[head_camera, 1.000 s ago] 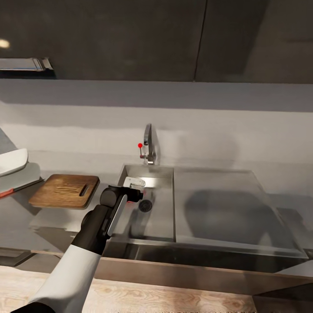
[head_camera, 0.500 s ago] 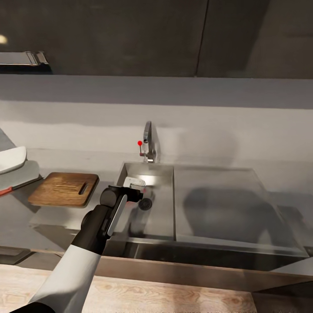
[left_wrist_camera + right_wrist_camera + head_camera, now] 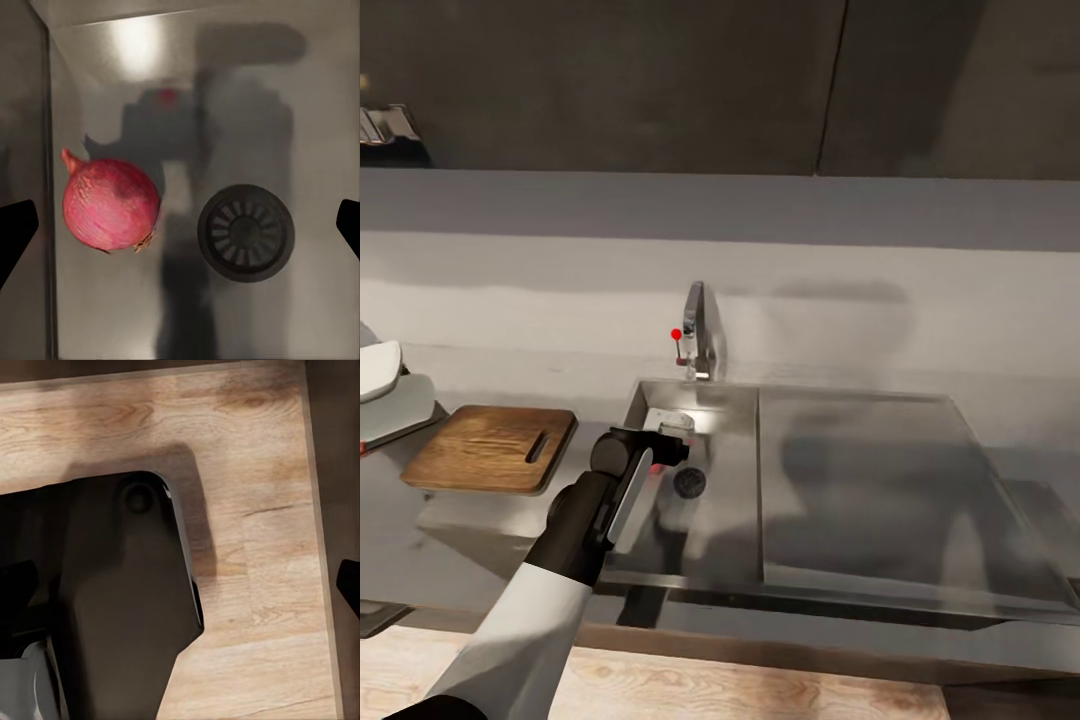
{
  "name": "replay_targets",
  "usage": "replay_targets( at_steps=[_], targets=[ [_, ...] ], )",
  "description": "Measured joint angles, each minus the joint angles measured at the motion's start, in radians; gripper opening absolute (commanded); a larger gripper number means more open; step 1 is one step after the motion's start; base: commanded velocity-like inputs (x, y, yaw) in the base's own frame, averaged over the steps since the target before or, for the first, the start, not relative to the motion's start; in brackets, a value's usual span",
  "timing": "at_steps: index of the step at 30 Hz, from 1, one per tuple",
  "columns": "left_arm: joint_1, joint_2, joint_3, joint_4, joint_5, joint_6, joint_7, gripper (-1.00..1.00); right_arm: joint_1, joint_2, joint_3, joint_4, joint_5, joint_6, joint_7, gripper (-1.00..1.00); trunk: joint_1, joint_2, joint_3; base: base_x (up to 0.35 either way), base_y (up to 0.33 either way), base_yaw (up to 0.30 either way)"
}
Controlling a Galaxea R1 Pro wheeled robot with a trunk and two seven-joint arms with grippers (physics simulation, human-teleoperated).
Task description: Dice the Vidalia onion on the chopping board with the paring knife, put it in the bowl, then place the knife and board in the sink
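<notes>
Left gripper (image 3: 672, 432) over the sink (image 3: 730, 520), fingers (image 3: 16, 232) spread wide, empty. Onion (image 3: 111, 203) on the basin floor beside the drain (image 3: 246, 232). Chopping board (image 3: 490, 448) on the table left of the sink. Right fingers (image 3: 349, 583): cannot tell.

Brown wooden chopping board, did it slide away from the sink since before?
No. The brown wooden chopping board still lies the same way beside the grey metal sink. The whole picture shifted a little, so the camera moved.
</notes>
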Motion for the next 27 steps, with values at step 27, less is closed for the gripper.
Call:
replay_targets(
  at_steps=[27],
  targets=[
    [0.000, 0.000, 0.087, 0.022, 0.000, 0.000, -0.001, 1.00, 0.000, 0.002, 0.000, 0.000, 0.000, 0.000, 0.000, 1.00, 0.000, 0.000, -0.033, 0.007, -0.001, 0.000]
  ],
)
